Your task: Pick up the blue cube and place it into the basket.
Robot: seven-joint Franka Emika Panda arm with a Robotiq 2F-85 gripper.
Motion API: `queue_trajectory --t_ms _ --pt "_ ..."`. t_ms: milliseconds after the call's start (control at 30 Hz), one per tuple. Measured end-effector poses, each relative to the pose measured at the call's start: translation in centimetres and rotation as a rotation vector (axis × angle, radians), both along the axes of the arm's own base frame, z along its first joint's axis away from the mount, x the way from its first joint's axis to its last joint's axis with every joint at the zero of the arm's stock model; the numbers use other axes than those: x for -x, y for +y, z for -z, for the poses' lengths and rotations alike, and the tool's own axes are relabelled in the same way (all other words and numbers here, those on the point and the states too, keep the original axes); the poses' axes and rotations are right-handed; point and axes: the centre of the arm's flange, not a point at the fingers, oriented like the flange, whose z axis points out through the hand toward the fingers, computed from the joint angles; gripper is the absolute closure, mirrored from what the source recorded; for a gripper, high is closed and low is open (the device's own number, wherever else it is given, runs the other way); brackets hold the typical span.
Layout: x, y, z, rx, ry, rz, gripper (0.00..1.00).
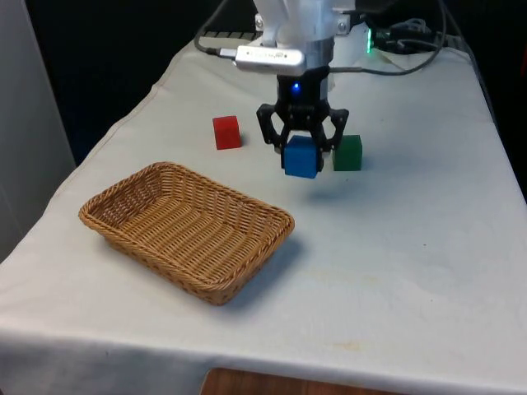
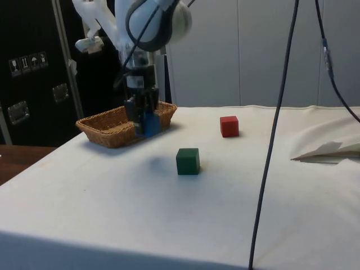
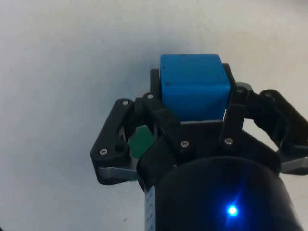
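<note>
My hand [image 1: 302, 151] grips the blue cube [image 1: 301, 157] between its two fingers, holding it clear of the counter [image 1: 395, 247], with its shadow on the white cloth below. In the wrist view the cube [image 3: 193, 85] sits squarely between the black fingers [image 3: 163, 115], both pressed against its sides. The wicker basket [image 1: 107, 216] rests on the counter toward the front view's left, nearer the camera than my hand and apart from it. A green cube [image 1: 348, 153] stands on the cloth just beside my hand, on the front view's right. A red cube [image 1: 226, 132] stands farther off on the front view's left. In the side view my hand [image 2: 144, 125] hangs before the basket [image 2: 101, 128], with the green cube [image 2: 187, 161] nearer the camera and the red cube [image 2: 229, 126] off by itself.
</note>
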Motion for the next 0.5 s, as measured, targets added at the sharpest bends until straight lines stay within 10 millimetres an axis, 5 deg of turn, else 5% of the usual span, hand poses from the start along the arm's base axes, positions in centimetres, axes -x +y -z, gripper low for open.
queue_trajectory --t_ms 500 --pt "0.6 -0.1 -2.3 -0.005 -0.008 0.003 0.95"
